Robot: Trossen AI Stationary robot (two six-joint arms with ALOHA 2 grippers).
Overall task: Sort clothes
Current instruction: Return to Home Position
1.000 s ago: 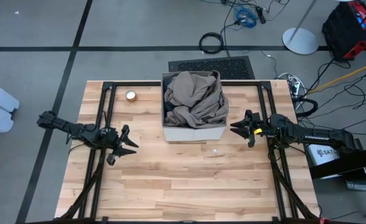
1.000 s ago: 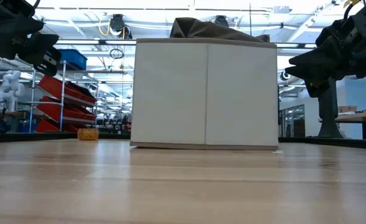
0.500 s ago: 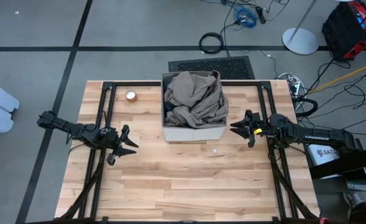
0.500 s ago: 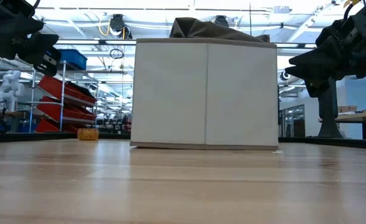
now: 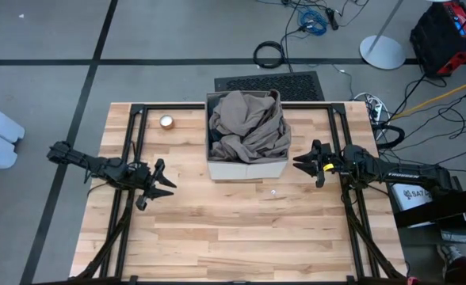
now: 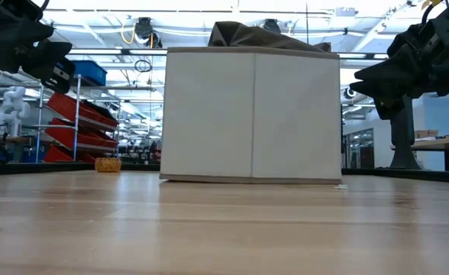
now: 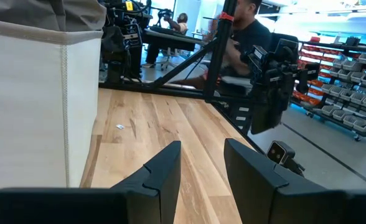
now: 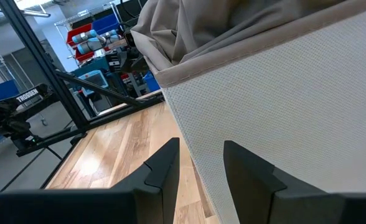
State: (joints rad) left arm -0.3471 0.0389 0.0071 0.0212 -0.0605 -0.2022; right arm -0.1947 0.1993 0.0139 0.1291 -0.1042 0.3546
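A square beige box (image 5: 246,168) stands on the table's far middle, and a khaki-tan garment (image 5: 247,127) is heaped in it, rising above the rim; it also shows in the low view (image 6: 255,37) and the right wrist view (image 8: 233,25). A bit of a dark navy garment shows at the box's left inside edge. My left gripper (image 5: 166,181) hovers open and empty to the box's left (image 7: 201,171). My right gripper (image 5: 300,161) hovers open and empty just right of the box (image 8: 198,168), its fingers pointing at the box wall (image 8: 295,112).
A small roll of tape (image 5: 166,121) lies at the table's far left. A small white scrap (image 5: 273,191) lies in front of the box. The wooden tabletop (image 5: 241,237) stretches toward the near edge. A person (image 7: 245,31) shows in the room beyond the table.
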